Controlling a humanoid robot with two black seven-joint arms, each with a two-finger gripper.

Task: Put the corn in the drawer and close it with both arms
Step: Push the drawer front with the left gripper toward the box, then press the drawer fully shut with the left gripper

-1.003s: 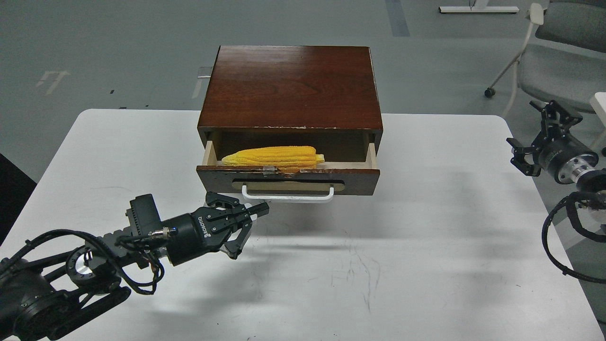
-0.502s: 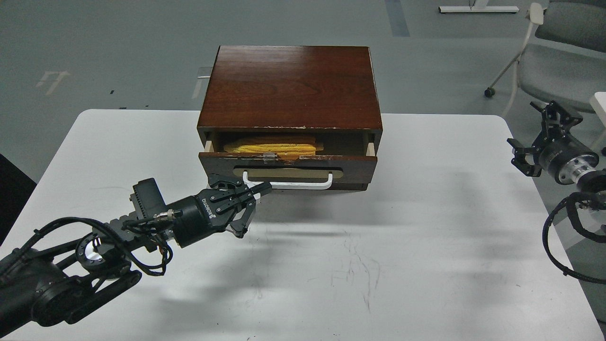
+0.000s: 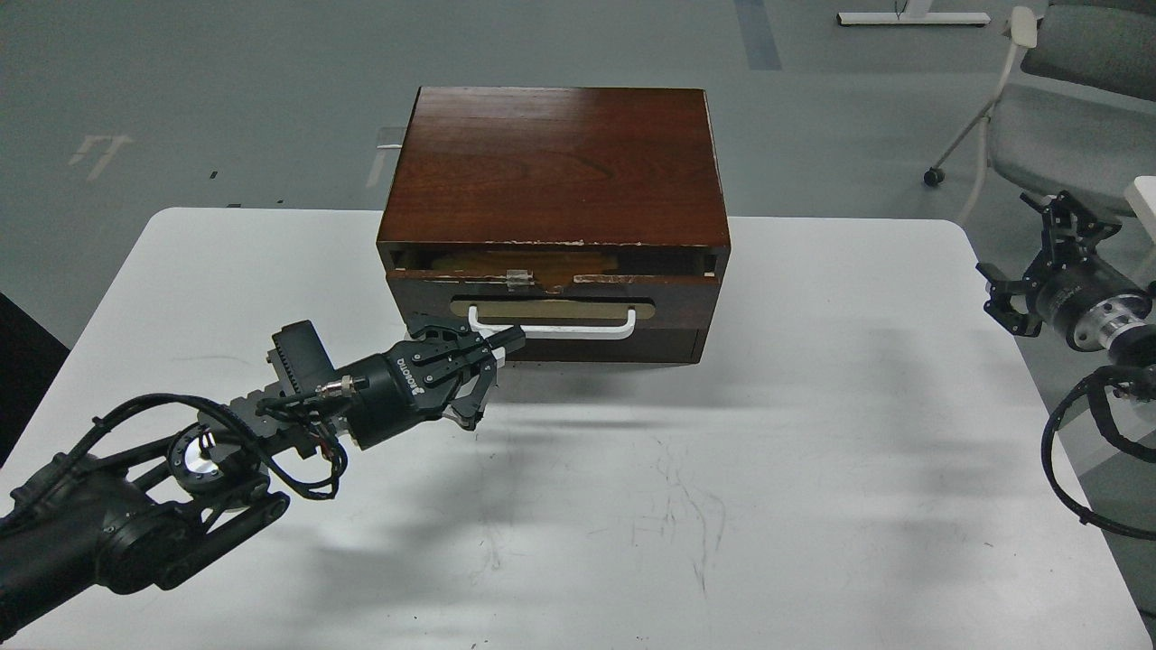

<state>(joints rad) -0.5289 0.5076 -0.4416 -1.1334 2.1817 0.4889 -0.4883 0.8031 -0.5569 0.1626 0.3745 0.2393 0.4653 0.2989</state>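
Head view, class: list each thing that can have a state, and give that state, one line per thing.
drawer: nearly shut, a narrow gap left at the top.
corn: inside the drawer, only a sliver showing.
left gripper: fingertip against the white handle's left end; open or shut unclear.
right gripper: open, empty, off the table's right edge.

The cabinet (image 3: 555,162) is showing a dark reddish-brown wood grain, with pale chips along its front top edge. The drawer (image 3: 551,302) is wearing a white handle (image 3: 551,325) on a tan oval plate (image 3: 553,312). The table (image 3: 813,433) is looking white with faint grey scuffs. Both arms are showing black with silver joints.
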